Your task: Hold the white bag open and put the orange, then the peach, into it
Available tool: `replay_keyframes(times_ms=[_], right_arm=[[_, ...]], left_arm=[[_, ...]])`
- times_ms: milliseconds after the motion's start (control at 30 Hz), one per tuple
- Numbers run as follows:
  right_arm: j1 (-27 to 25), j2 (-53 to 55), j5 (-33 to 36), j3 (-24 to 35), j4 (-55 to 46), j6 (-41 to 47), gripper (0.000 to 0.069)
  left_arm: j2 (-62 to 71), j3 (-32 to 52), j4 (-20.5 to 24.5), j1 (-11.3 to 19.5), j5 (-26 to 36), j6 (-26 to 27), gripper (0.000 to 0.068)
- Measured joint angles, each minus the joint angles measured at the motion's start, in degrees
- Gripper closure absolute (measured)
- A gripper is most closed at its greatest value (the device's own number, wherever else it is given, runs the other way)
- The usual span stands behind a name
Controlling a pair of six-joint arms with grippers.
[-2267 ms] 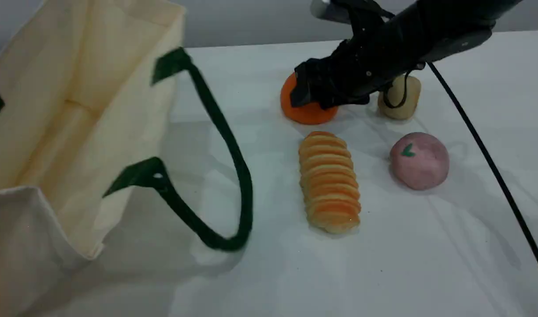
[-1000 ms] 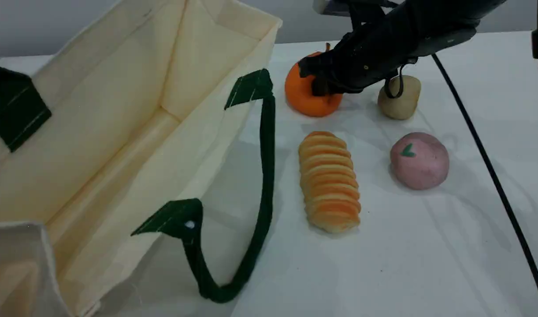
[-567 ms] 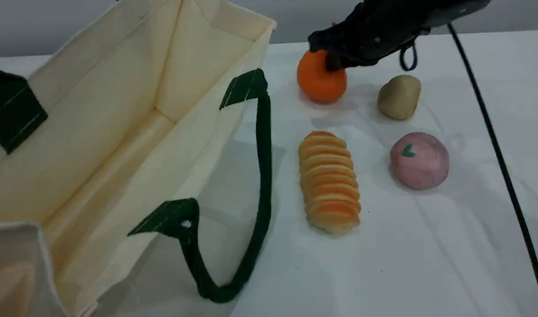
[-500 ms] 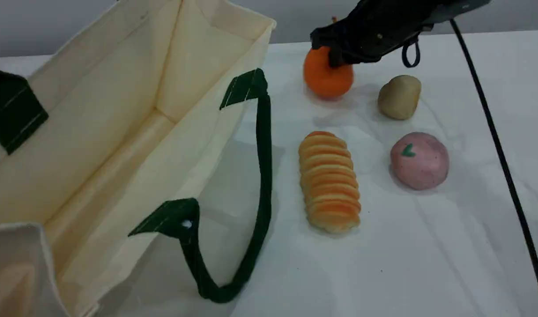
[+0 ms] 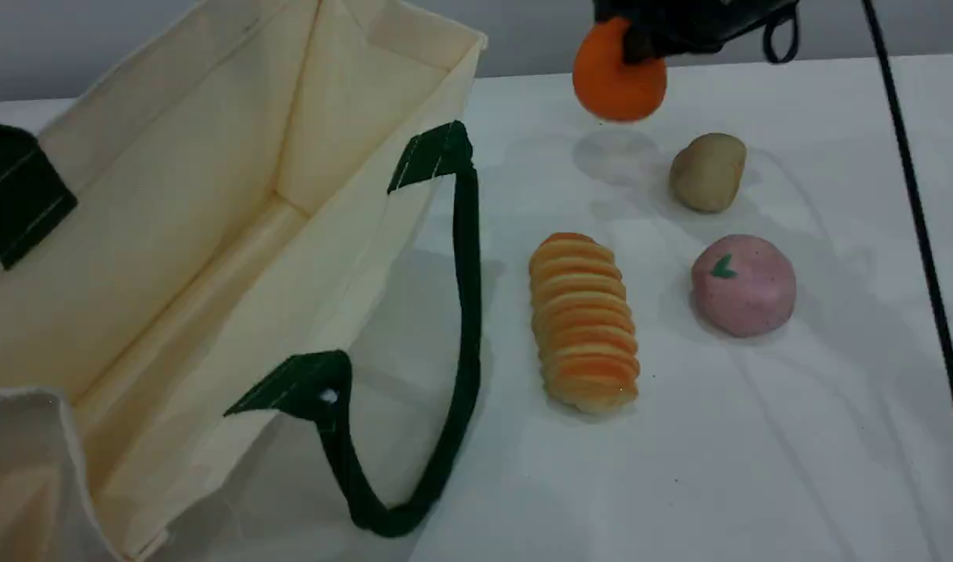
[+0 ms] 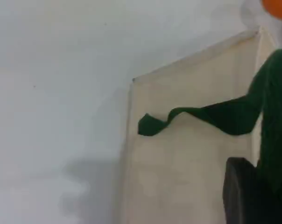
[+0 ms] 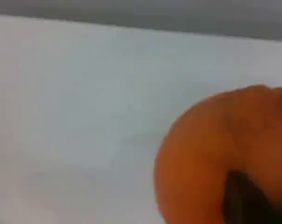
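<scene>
Bag first: the white bag (image 5: 211,234) fills the near left of the table (image 5: 718,468), mouth open, one dark green handle (image 5: 464,312) looping down onto the tabletop beside it. My left gripper (image 6: 246,196) is closed on the bag's other green handle, seen in my left wrist view; it sits outside the scene view. Bread loaf (image 5: 584,321), ridged, orange-yellow, lies just right of that loop. Peach (image 5: 743,285), pink with a green leaf mark, rests on the table right of the loaf, apart from it. Tan lump (image 5: 708,172) sits beyond the peach. Orange (image 5: 618,74) hangs farthest back, clear above the table with its shadow beneath, clamped in my right gripper (image 5: 640,39) near the top edge.
</scene>
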Motion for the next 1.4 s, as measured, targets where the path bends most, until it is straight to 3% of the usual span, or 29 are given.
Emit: replay_keyframes(times_ms=[500,767,967,1233,1400], right_arm=[[-0.57,-24.11,1.10,12.50,0.49,0.00,0.0671],[-0.39,-32.70,17.33,20.68,-2.37,0.05,0.0671],[1.19,-32.56,26.51,21.52,-6.57,6.00,0.0671],[10.47,-32.56,22.06,21.48,-6.75,6.03,0.0671],[14.47,-32.56,18.51,21.48,-6.56,6.03,0.0671]], left_arm=[[7.25,0.00,-0.61,0.00,-5.54,2.81,0.0624],[7.44,0.00,-5.17,0.00,-9.14,6.07,0.0624],[7.44,-0.08,-6.76,0.00,-10.88,7.67,0.0624],[7.44,-3.60,-8.39,0.00,-11.13,8.02,0.0624],[7.99,-4.00,-13.41,0.00,-10.72,10.96,0.0624]])
